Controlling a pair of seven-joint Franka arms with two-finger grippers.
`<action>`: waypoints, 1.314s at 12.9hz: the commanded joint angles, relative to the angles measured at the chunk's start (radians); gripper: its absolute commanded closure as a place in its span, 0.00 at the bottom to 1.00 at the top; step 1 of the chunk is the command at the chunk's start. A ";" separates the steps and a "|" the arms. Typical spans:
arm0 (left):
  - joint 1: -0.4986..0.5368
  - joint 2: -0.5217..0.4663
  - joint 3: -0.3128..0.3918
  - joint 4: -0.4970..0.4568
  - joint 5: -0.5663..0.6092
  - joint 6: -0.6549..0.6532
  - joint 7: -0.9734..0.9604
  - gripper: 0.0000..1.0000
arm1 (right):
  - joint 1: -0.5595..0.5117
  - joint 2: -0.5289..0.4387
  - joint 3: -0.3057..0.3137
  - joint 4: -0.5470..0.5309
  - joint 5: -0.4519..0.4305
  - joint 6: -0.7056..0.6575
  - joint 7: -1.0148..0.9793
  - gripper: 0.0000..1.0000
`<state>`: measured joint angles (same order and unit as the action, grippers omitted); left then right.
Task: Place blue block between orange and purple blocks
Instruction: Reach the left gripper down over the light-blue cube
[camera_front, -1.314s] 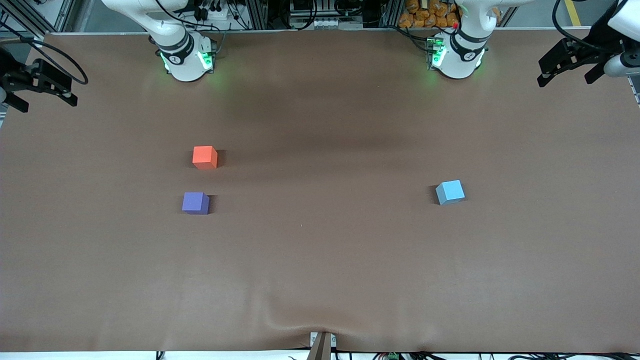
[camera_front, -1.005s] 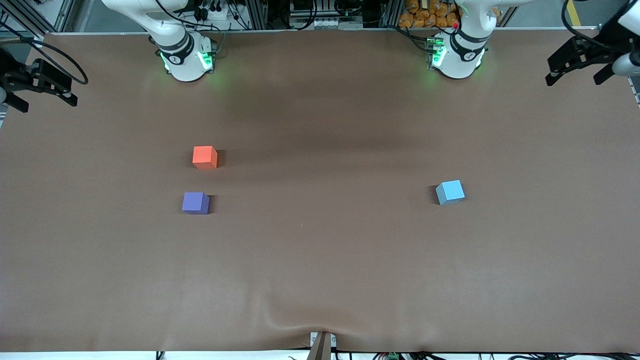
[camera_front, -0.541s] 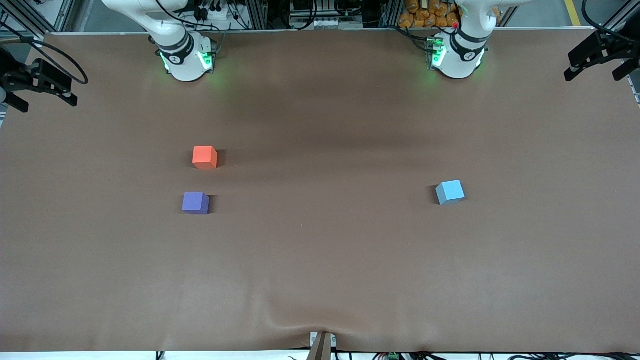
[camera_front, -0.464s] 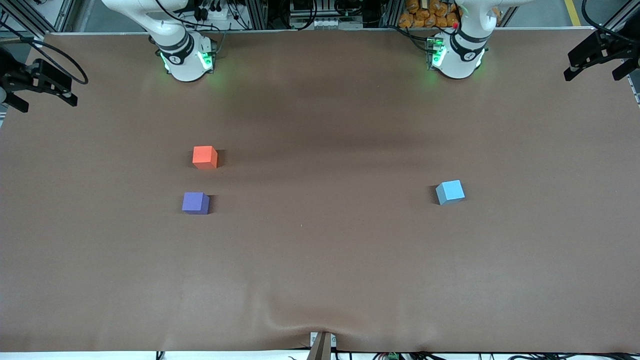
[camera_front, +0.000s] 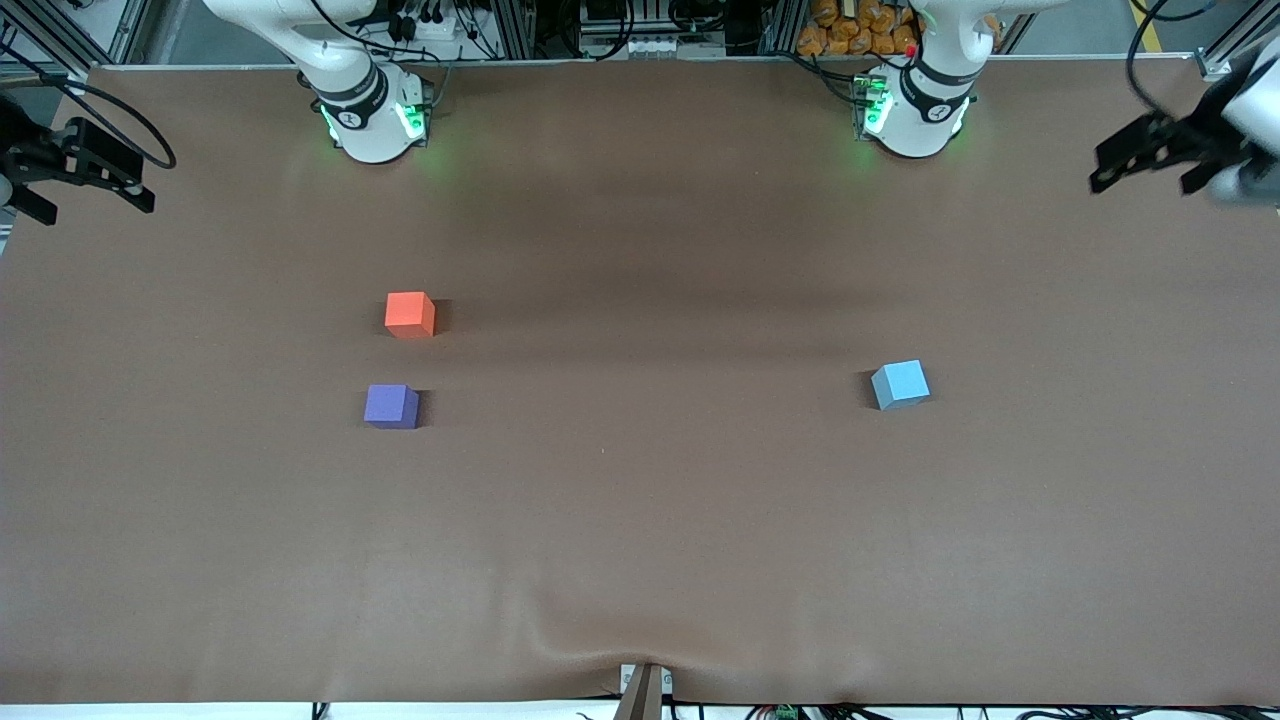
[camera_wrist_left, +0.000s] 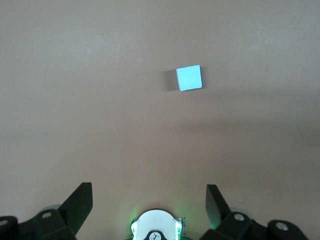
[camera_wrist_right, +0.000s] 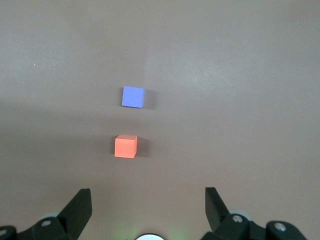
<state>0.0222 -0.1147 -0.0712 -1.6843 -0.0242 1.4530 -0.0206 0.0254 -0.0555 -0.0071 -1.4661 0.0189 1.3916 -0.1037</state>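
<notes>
Blue block (camera_front: 900, 384) sits right of frame centre, untouched, well apart from orange block (camera_front: 409, 314) and purple block (camera_front: 390, 406) at left. Left gripper (camera_front: 1150, 160) hangs open at upper right; right gripper (camera_front: 85, 165) waits open at upper left. I would square the left jaws to the slightly rotated cube before descending.

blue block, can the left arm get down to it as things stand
Probably yes: the blue block sits alone on bare table toward the left arm's end, and the left hand is open and empty.
</notes>
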 joint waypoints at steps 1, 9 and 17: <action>-0.001 0.001 -0.035 -0.119 0.007 0.151 0.008 0.00 | 0.008 -0.015 -0.005 -0.011 0.003 0.000 -0.001 0.00; 0.033 0.118 -0.087 -0.524 0.000 0.777 -0.019 0.00 | -0.002 -0.015 -0.004 -0.011 0.003 0.001 -0.002 0.00; 0.021 0.317 -0.145 -0.603 -0.002 1.070 -0.157 0.00 | 0.018 -0.014 -0.020 -0.011 0.003 0.001 -0.002 0.00</action>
<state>0.0427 0.1614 -0.1913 -2.2836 -0.0248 2.4664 -0.1139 0.0287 -0.0555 -0.0111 -1.4661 0.0189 1.3914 -0.1038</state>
